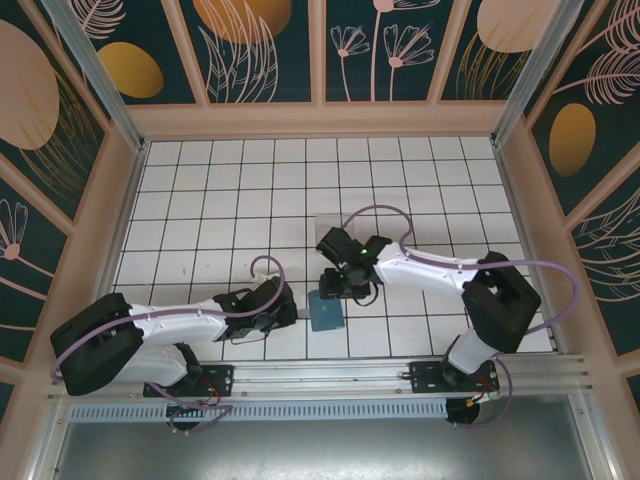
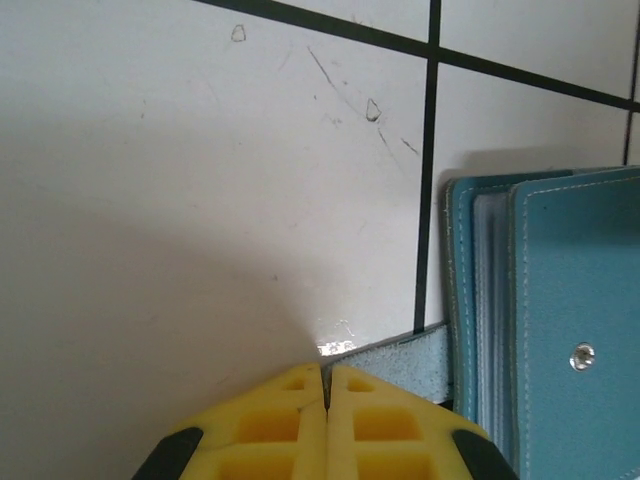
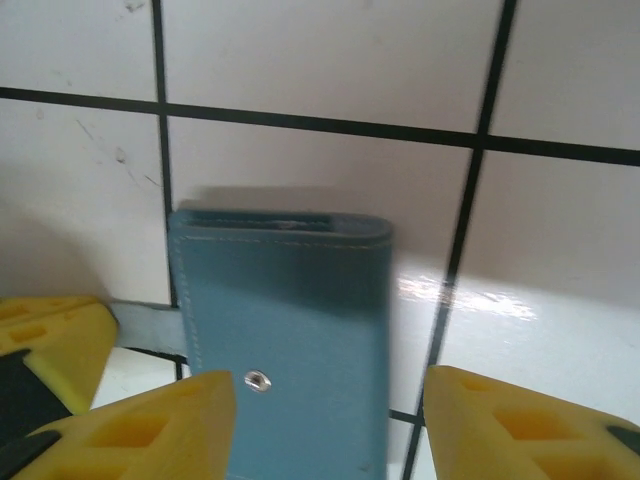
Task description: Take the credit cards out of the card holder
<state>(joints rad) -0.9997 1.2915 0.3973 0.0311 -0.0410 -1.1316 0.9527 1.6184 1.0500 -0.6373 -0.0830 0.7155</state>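
The slate-blue card holder [image 1: 325,311] lies folded shut on the white tiles, stud side up. A thin blue closure strap [image 2: 405,362] sticks out from its left edge. My left gripper [image 2: 326,372] is shut on the end of that strap, low over the floor. In the top view the left gripper [image 1: 295,308] sits just left of the holder. My right gripper [image 3: 325,385] is open, its yellow fingers [image 3: 150,430] straddling the card holder [image 3: 290,320] near the stud. The credit cards are hidden inside; just pale sleeve edges [image 2: 488,300] show between the covers.
A clear plastic box [image 1: 330,227] stands on the tiles just behind the right gripper [image 1: 336,289]. An aluminium rail [image 1: 330,374] runs along the near edge behind both arm bases. Wooden-framed walls close in the tiled floor on three sides.
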